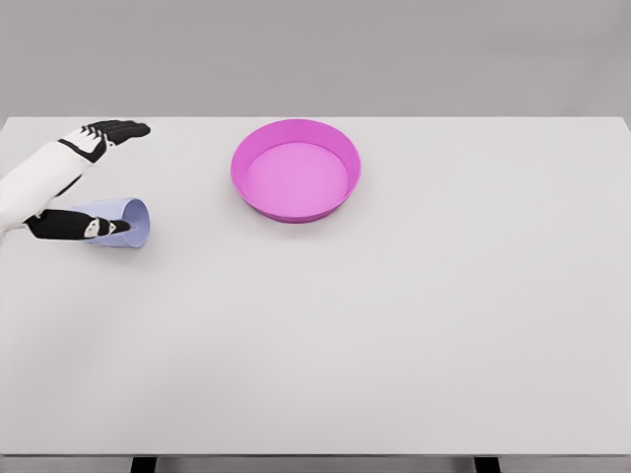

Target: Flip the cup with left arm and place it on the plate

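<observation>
Cup (128, 225) on its side at table (394, 325) left, mouth facing right | left hand (84, 182) fingers spread wide, thumb across cup, gripping nothing | pink plate (296, 169) well apart, path between unobstructed

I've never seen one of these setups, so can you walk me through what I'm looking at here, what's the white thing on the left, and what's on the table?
This is a computer-simulated scene, seen from a camera on a humanoid robot's head, looking down at a white table. The white shape coming in from the left is the robot's left arm, ending in a dark five-finger left hand. Its fingers are spread: some stretch out away from the robot, while the thumb lies against a pale blue cup. The cup is lying on its side, its opening facing right. The hand is around the cup but I can't tell whether it grips it yet. Further right sits a pink plate with a raised rim, nothing in it. The right arm isn't in the picture.
</observation>
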{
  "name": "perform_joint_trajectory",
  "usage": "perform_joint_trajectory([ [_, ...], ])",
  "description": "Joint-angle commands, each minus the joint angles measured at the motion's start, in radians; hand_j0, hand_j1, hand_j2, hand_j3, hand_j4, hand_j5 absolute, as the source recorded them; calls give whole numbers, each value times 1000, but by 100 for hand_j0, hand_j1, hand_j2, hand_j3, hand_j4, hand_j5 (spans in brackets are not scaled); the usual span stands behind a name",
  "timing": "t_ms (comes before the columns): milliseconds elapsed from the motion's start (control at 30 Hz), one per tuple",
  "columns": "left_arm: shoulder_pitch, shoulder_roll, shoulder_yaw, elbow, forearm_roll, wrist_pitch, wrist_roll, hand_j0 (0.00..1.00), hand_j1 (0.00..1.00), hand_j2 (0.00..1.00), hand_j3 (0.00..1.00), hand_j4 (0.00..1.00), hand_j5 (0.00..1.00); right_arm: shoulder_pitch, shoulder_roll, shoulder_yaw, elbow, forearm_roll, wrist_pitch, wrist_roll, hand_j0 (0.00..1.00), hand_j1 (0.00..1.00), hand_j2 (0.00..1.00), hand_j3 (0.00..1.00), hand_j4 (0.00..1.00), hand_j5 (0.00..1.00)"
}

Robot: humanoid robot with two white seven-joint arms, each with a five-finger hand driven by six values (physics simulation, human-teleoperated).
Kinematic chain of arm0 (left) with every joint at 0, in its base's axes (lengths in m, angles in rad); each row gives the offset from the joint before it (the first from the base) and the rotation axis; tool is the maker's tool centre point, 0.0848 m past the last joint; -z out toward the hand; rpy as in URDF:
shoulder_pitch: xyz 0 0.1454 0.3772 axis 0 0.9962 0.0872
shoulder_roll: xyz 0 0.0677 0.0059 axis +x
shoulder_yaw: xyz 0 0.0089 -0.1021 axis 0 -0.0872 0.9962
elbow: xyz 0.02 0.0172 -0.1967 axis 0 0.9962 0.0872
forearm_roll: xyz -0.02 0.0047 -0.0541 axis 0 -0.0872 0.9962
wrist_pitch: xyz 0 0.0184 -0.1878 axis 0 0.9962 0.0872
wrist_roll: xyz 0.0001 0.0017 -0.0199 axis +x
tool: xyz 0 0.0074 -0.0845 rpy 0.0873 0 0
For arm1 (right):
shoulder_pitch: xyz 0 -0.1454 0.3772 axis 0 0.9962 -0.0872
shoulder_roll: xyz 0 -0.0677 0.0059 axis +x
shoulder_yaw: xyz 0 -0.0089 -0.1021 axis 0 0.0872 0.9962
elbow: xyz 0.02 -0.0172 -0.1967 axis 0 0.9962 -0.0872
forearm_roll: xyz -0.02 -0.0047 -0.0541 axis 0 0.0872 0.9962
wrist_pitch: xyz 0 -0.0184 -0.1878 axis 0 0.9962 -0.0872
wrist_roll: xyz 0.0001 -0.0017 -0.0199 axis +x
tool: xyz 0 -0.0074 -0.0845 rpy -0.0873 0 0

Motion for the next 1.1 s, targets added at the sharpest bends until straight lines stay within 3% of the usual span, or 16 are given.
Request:
perform_joint_trajectory([
  [0, 0, 18, 0, 3, 4, 0, 1, 100, 100, 100, 100, 100, 100, 0, 0, 0, 1, 1, 0, 0, 100, 100, 100, 100, 100, 100],
  [267, 0, 38, -3, 5, -13, 2, 1, 100, 100, 100, 100, 100, 100, 3, 0, 0, 1, -2, 1, 0, 100, 100, 100, 100, 100, 100],
  [367, -2, 35, -13, 43, -79, 2, 1, 100, 100, 100, 100, 100, 100, 3, 0, 0, 1, -2, 1, 0, 100, 100, 100, 100, 100, 100],
  [700, -11, 72, -36, 45, -82, 9, 1, 100, 100, 100, 100, 100, 100, 3, 0, 0, 1, -2, 1, 0, 100, 100, 100, 100, 100, 100],
  [867, -40, 67, -110, 32, -78, 307, 1, 100, 100, 100, 100, 100, 100, 3, 0, 0, 1, -2, 1, 0, 100, 100, 100, 100, 100, 100],
  [967, -46, 57, -125, 38, -73, 348, -1, 100, 100, 100, 100, 100, 100, 3, 0, 0, 1, -2, 1, 0, 100, 100, 100, 100, 100, 100],
  [1067, -87, 55, -193, 51, -71, 350, -1, 100, 100, 100, 100, 100, 100, 3, 0, 0, 1, -2, 1, 0, 100, 100, 100, 100, 100, 100],
])
